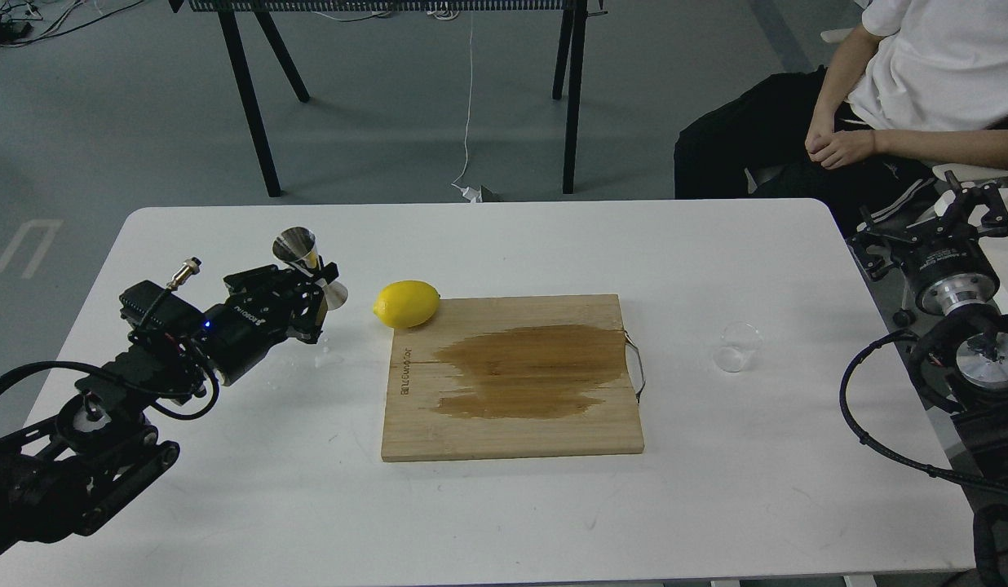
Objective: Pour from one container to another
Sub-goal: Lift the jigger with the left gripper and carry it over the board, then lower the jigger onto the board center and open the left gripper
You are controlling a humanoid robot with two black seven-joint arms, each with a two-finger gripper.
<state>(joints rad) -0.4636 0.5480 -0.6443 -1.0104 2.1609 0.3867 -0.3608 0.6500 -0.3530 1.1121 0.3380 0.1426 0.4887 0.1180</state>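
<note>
The steel jigger (pixel 298 245) is off the table and tilted, with my left gripper (pixel 315 281) shut on its narrow waist, just left of the lemon. The clear glass cup (pixel 738 346) stands alone on the table's right side, to the right of the cutting board. My right gripper (pixel 932 228) hangs beyond the table's right edge, well behind and to the right of the cup, its fingers spread open with nothing between them.
A yellow lemon (pixel 406 303) lies at the back left corner of a wooden cutting board (pixel 512 424) that has a large wet stain. Small droplets (pixel 329 355) lie on the table below the jigger. A seated person (pixel 879 106) is at the back right.
</note>
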